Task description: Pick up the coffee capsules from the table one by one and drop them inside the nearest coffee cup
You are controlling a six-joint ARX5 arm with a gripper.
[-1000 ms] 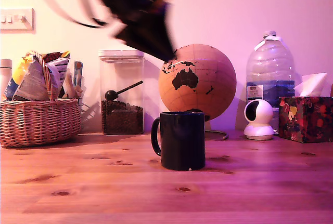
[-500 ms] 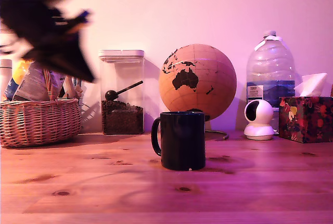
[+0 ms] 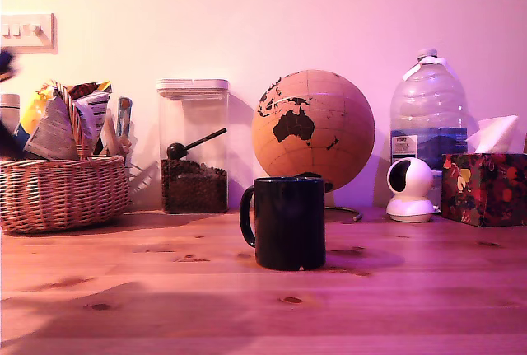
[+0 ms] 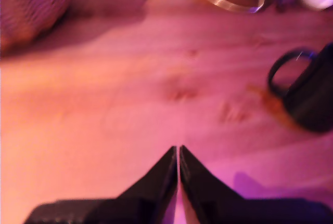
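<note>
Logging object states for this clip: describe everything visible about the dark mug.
The coffee cup is a dark, glossy, cylindrical mug standing upright on the wooden table, its loop handle toward the exterior view's left. It stands in front of the globe. Nothing else touches it; its inside is not visible. The wrist view shows it blurred, handle included.

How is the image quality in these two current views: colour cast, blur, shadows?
Exterior view: strong pink-magenta cast, sharp focus on the coffee cup and the globe; a broad soft shadow lies across the near table at the exterior view's left. Wrist view: same cast, overall smeared and soft; the basket and cup are blurry, and the gripper reads as a dark silhouette.
</note>
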